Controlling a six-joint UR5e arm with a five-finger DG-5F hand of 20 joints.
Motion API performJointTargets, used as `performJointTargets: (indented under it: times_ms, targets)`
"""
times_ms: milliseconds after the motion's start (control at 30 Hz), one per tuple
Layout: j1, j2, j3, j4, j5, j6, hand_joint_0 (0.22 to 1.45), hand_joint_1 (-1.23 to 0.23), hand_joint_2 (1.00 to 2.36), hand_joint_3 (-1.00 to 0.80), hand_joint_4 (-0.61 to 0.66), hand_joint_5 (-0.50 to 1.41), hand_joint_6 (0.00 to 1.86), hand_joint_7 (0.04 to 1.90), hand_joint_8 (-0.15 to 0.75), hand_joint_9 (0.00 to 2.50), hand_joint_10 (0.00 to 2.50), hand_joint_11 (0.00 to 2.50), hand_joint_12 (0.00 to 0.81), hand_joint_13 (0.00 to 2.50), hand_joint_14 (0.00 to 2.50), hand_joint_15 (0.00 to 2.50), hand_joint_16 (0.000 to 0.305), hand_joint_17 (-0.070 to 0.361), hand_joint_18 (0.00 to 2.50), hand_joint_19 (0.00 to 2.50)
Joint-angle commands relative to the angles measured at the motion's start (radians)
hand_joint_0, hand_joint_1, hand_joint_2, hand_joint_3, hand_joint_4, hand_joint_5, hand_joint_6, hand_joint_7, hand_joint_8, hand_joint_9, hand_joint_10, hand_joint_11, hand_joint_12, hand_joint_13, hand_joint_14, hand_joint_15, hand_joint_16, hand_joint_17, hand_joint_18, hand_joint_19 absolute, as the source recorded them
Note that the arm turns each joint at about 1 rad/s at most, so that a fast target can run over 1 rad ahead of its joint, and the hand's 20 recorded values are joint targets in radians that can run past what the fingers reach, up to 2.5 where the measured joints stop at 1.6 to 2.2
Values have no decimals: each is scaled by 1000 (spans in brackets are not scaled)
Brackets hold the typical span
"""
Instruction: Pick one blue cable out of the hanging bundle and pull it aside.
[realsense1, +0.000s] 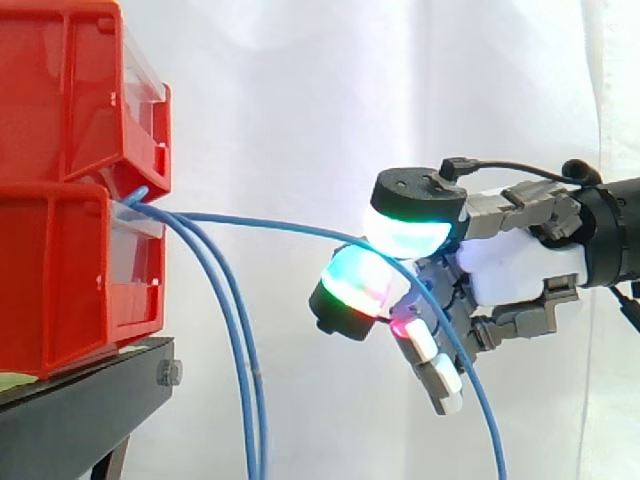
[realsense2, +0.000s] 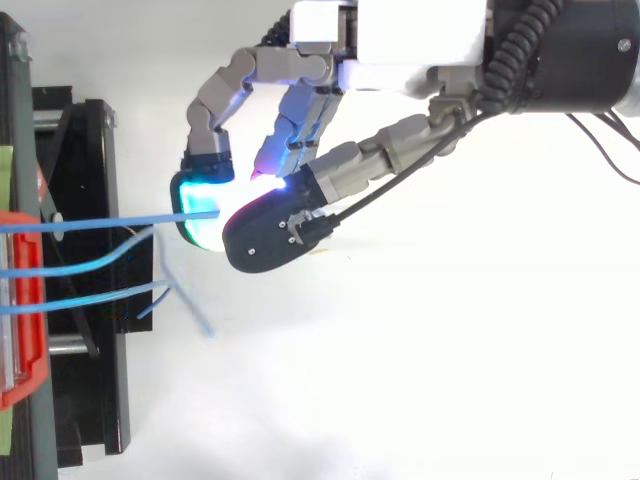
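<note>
- Pinching right now: the robot hand (realsense1: 520, 262) is reaching in from the right, and two of its thick glowing pads (realsense1: 410, 225) are closing on a single thin blue cable (realsense1: 270, 222). The green-cyan pad is sitting on top and the multicoloured one is pressing up from below.
- In the top view, the hand (realsense2: 420, 40) is curling those same pads together, with the cable (realsense2: 100, 222) running straight into the seam between them. The remaining fingers are folding down out of the way underneath.
- That two-pad pinch looks deliberate to me. A narrow grip on one strand is what's letting it leave the neighbours alone.
- The cable is stretching nearly level from the bins to the pads, so it's reading as fairly taut on that side. Past the hand it's dropping away in a loose slope towards the bottom of the side view.
- It's slim, smooth and light blue, bending easily with no kinks showing.
- The two other blue cables (realsense1: 235, 340) are hanging down in a close pair just beside the bins, well apart from the hand, so the picked strand is standing clear of the bundle.
- All three are coming out of the gap between the stacked red plastic bins (realsense1: 60, 200), which are resting on a black metal stand (realsense1: 90, 390).
- A white curtain (realsense1: 300, 80) is hanging behind it all.
</note>
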Motion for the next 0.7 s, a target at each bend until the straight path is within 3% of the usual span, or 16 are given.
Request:
performJointTargets:
  times_ms: [0,167,233,400,500,667]
  targets:
    - [0,0,2,-6,0,0,591,-736,1017,-42,-73,-86,934,916,311,1112,18,567,346,1079,22,582,56,126,958,518]
    - [0,0,2,-15,0,0,586,-739,1014,-62,-73,-81,924,930,311,1128,19,547,351,1082,20,573,58,130,973,515]
    - [0,0,0,-22,-2,0,558,-671,1020,-224,-35,-96,919,897,283,1083,21,564,319,1030,25,613,49,110,873,581]
    - [0,0,0,-50,-6,0,540,-627,1012,-374,-21,-96,903,931,286,1084,19,561,326,1032,23,610,50,113,871,575]
    - [0,0,0,-59,-6,0,549,-617,1012,-358,-8,-95,900,938,286,1083,21,554,325,1028,24,606,50,112,868,572]
    - [0,0,0,-68,-6,0,579,-686,1022,-177,-62,-78,911,994,285,1111,22,571,314,1039,26,606,48,108,874,568]
